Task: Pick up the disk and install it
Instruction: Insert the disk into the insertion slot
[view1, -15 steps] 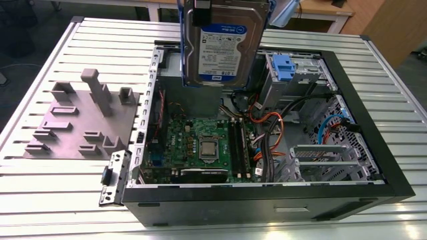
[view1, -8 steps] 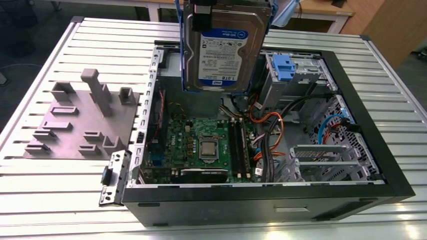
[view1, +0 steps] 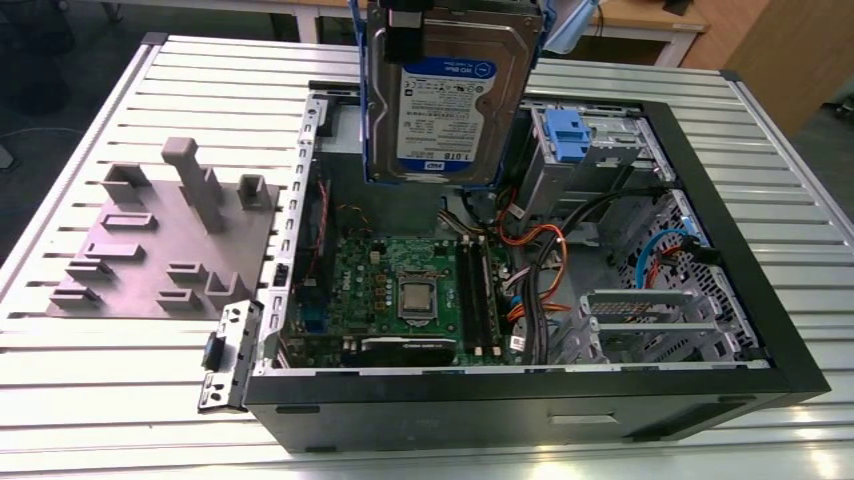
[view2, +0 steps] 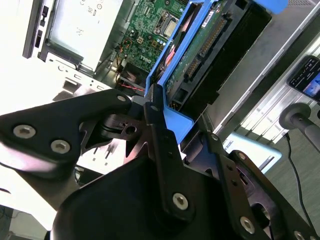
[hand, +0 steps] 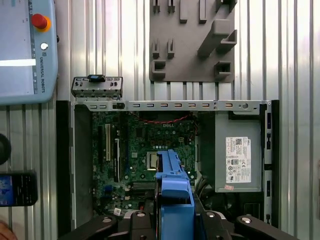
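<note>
One black robot gripper (view2: 175, 122) is clenched on the disk (view1: 447, 95), a flat rectangular silver metal hard drive with a white-and-blue label and a blue plastic bracket round its edges. In the second wrist view its two black fingers (view2: 152, 117) press on the blue bracket from both sides. There is one disk only. It hangs in the air, standing on edge with its label side turned to the exterior view, above the one black open computer case (view1: 534, 395). The case lies on its side on the silver ribbed aluminium table (view1: 80, 400). How high the disk is above the case, I cannot tell.

Inside the case I count one green motherboard (view1: 400, 285), one bundle of orange cables (view1: 541, 245), one thin blue cable (view1: 651, 262) and one small blue plastic latch (view1: 567, 133) toward the exterior view's right. In the first wrist view one larger grey metal box with a small white sticker (hand: 237, 150) sits in a corner of the case, beside the motherboard.

Outside the case, at the exterior view's left, lies one grey plastic plate with several raised blocks (view1: 160, 240), near the case wall. One small grey metal bracket (view1: 230, 350) lies against the case's corner. In the first wrist view one pale blue teach pendant (hand: 25, 55) with one red round button (hand: 39, 21) and one dark phone (hand: 17, 189) lie beside the case.
</note>
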